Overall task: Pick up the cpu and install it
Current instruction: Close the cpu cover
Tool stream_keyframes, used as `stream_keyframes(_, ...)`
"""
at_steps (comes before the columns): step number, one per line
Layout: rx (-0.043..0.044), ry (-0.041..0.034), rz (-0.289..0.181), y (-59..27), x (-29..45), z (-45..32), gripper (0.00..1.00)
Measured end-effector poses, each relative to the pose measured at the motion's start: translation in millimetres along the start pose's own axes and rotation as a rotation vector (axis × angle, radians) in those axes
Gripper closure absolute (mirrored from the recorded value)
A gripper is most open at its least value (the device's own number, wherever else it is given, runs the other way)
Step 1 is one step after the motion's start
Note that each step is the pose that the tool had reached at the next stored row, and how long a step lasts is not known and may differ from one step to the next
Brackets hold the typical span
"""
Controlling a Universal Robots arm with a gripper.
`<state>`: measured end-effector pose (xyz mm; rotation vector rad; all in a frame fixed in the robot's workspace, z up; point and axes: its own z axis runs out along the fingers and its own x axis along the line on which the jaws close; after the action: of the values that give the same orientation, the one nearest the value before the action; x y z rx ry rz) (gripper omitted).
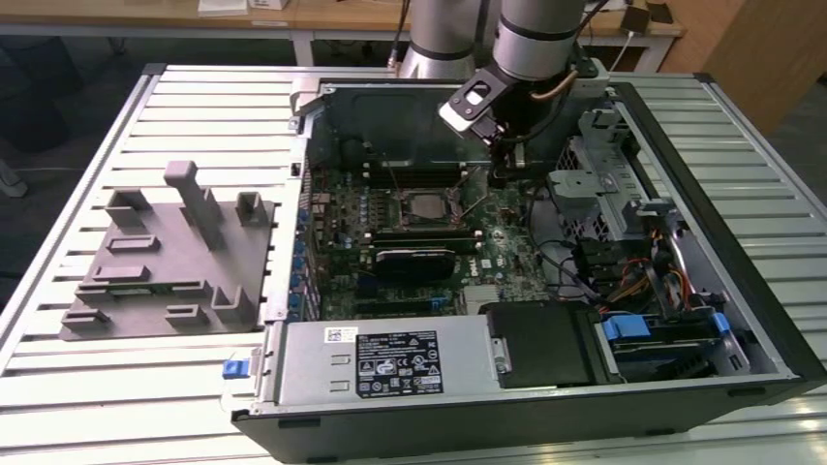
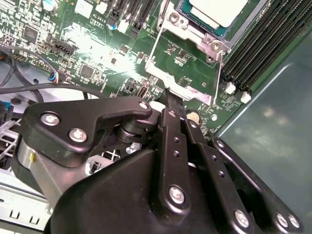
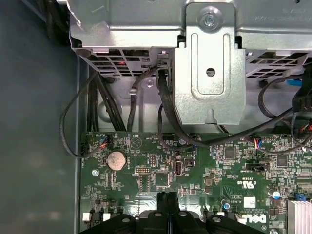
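One gripper (image 3: 168,196) | jaws together; above motherboard (image 3: 146,168) | cpu (image 2: 214,10) in socket (image 2: 187,30)

There is one computer case (image 1: 517,426), one motherboard (image 3: 126,180), one cpu (image 2: 217,9), one power supply (image 1: 387,360), one coin cell (image 3: 116,159), one grey moulded fixture (image 1: 162,262), one slatted worktop (image 1: 77,368) and one robot arm (image 1: 536,29).

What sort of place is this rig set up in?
Probably a robotics lab or workshop: an open computer case lies on a slatted metal table, a gray fixture block beside it, wooden desks behind.
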<state>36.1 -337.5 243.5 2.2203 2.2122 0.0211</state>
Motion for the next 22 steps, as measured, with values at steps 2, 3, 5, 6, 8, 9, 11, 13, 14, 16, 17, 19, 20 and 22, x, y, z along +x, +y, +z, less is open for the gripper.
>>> stream_keyframes(2,0.0000,0.0000,0.000,0.0,0.0,0.0,0.89)
stream_keyframes(3,0.0000,0.0001,0.000,0.0,0.0,0.1,0.89)
stream_keyframes(5,0.0000,0.0003,0.000,-0.6,0.0,0.2,0.89)
stream_keyframes(6,-0.0001,0.0003,0.000,-1.5,0.0,0.2,0.89)
stream_keyframes(8,0.0000,0.0002,0.000,-4.3,0.0,0.1,0.89)
stream_keyframes(9,0.0000,0.0002,0.000,-6.0,0.0,0.0,0.89)
stream_keyframes(11,0.0000,0.0002,0.000,-9.4,0.0,0.0,0.89)
stream_keyframes(13,0.0000,0.0002,0.000,-13.7,0.0,-0.1,0.89)
stream_keyframes(14,-0.0001,0.0002,0.000,-16.0,0.0,-0.1,0.89)
stream_keyframes(16,0.0000,0.0002,0.000,-21.1,0.0,-0.2,0.89)
stream_keyframes(17,-0.0001,0.0003,0.000,-23.6,0.0,-0.2,0.89)
stream_keyframes(19,-0.0001,0.0002,0.000,-28.3,0.0,-0.3,0.89)
stream_keyframes(20,0.0000,0.0003,0.000,-30.9,0.0,-0.3,0.89)
stream_keyframes(22,-0.0001,0.0002,0.000,-36.1,0.0,-0.2,0.89)
